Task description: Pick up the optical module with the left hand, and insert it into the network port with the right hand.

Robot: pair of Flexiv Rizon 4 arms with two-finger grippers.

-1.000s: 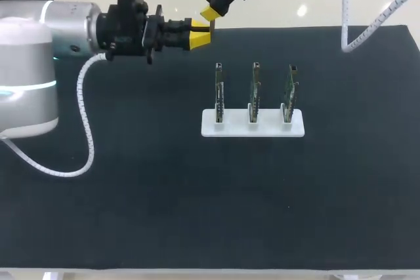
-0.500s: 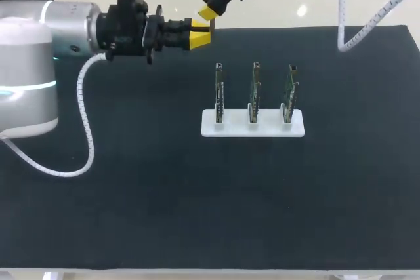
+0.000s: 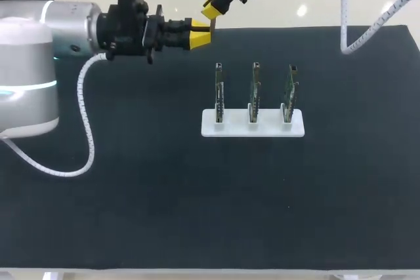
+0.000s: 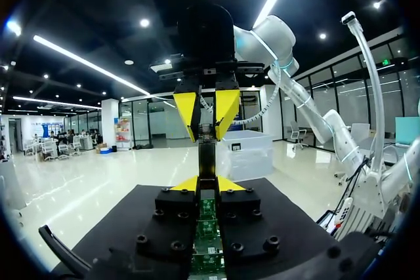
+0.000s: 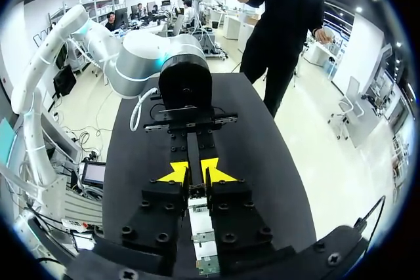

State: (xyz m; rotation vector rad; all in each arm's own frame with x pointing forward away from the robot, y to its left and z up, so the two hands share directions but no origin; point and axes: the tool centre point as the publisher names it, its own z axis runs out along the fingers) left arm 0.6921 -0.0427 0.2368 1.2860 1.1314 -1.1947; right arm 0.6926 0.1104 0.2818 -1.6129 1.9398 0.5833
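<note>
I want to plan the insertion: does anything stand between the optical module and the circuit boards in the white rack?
Nothing visible does. Between the optical module, held above the far edge, and the circuit boards lies only bare mat.

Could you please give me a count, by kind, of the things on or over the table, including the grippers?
Green boards standing in the holder: 3
White holder: 1
Optical module: 1
Grippers, left gripper and right gripper: 2
Total: 7
</note>
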